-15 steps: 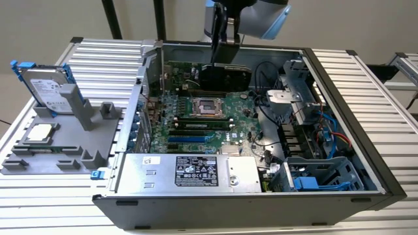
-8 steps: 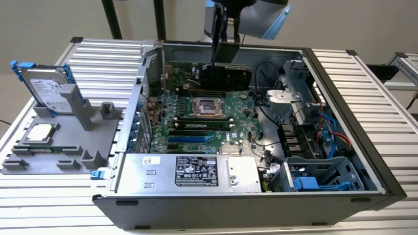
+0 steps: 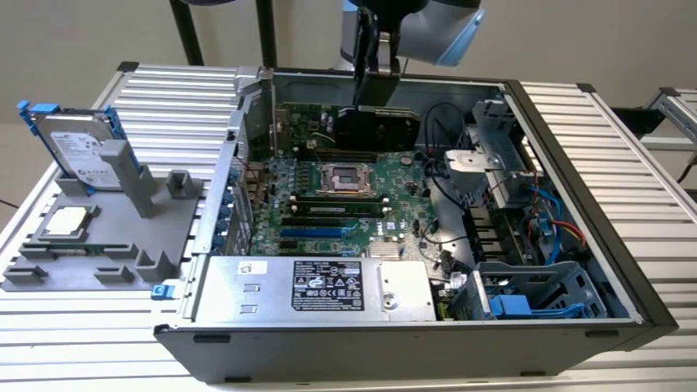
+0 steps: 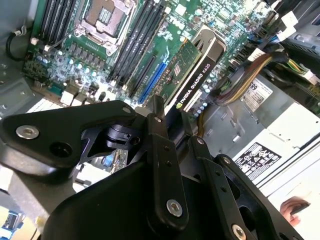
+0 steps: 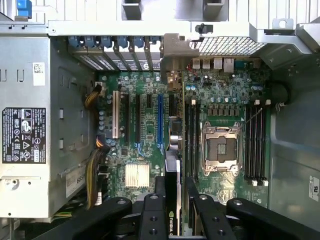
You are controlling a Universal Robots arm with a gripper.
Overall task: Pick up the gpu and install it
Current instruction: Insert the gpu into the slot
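My gripper (image 3: 376,96) is shut on the gpu (image 3: 377,129), a thin card with a green board face and a black cooler, and holds it on edge over the far part of the motherboard (image 3: 326,208) inside the open computer case (image 3: 566,163). In the second wrist view the gpu (image 4: 192,75) slants out from between the black fingers (image 4: 159,150), above the expansion slots. The first wrist view shows the gpu (image 5: 172,165) edge-on, its metal bracket toward the case's rear slot covers, hanging between the blue slot (image 5: 160,120) and the memory slots (image 5: 190,135).
Outside the case, at the exterior view's left, a grey holder (image 3: 87,253) carries a silver hard drive with blue tabs (image 3: 82,147) and a square silver processor chip (image 3: 68,219). Inside are the open processor socket (image 3: 346,178), the power supply (image 3: 326,286), cable bundles (image 3: 446,188) and a drive cage (image 3: 534,294).
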